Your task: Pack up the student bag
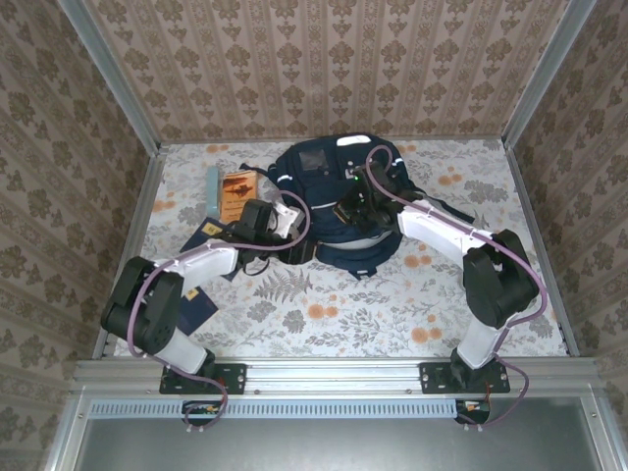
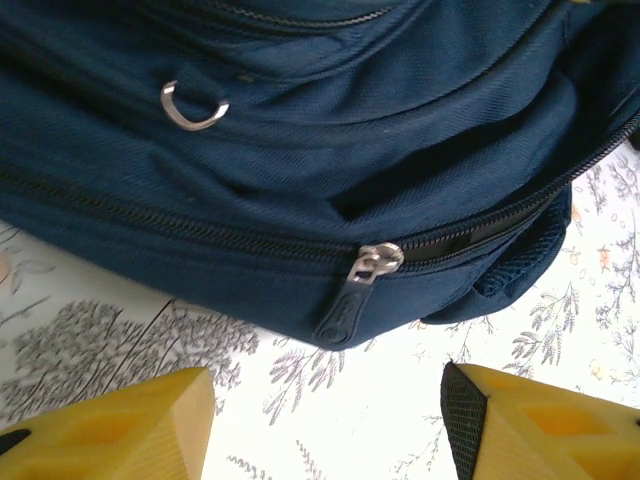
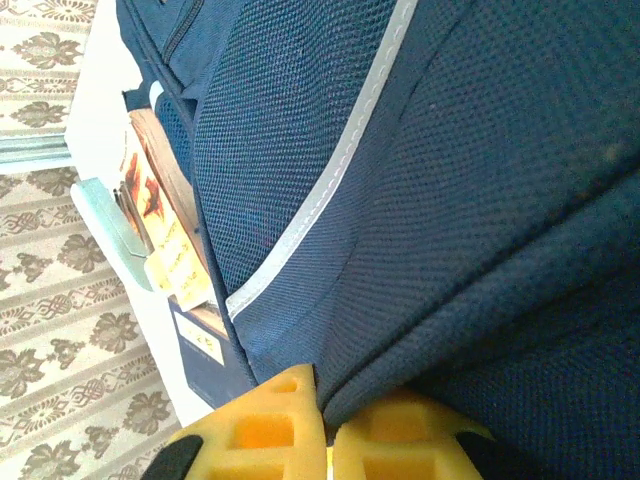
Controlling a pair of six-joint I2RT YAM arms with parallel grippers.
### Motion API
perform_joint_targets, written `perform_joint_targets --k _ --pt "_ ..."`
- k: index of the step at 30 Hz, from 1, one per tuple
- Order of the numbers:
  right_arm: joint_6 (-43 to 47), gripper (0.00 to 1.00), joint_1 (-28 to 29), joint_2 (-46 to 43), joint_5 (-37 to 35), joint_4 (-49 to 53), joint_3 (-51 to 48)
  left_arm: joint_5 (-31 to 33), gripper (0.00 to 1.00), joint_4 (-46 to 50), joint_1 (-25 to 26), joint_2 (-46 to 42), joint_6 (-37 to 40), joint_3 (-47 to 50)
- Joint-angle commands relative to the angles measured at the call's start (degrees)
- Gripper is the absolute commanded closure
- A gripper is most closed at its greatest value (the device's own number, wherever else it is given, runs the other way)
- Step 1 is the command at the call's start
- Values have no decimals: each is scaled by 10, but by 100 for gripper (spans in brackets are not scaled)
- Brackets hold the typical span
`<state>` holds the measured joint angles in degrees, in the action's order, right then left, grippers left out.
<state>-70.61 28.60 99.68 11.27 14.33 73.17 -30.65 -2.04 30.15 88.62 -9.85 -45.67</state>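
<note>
- Floral-print cloth covers the table [image 1: 392, 304]; damask wallpaper lines the walls [image 1: 324, 69] around your cell.
- You have the bag [image 1: 324, 196] mid-table toward the far wall: rounded, navy woven fabric.
- Your left gripper [image 2: 325, 375] faces its side with the yellow fingers spread and nothing between them; a metal zip pull [image 2: 365, 270] and a D-ring [image 2: 190, 108] lie ahead.
- Your right gripper [image 3: 325, 400] is pressed together against coarse mesh crossed by a pale stripe [image 3: 340, 170]; you cannot tell if fabric is pinched.
- Books [image 1: 237, 194] lie left of the bag.
</note>
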Motion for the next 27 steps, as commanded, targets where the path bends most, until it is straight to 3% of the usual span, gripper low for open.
perform_joint_targets --k 1,5,13,20,24,27 --pt "26 94 1 -27 56 -32 32 -41 37 -70 7 20 20 -6" --pt "24 94 0 -21 68 -36 41 -42 39 -128 18 44 -12 6" --pt "20 94 -1 -11 82 -36 52 29 54 -123 27 69 -18 1" --pt "17 94 -1 -9 76 -39 47 13 64 -121 26 50 -7 26" --pt "19 94 -1 -7 72 -38 48 -10 54 -129 24 37 -13 40" --pt "19 94 -1 -5 72 -38 48 0 54 -133 24 34 -14 49"
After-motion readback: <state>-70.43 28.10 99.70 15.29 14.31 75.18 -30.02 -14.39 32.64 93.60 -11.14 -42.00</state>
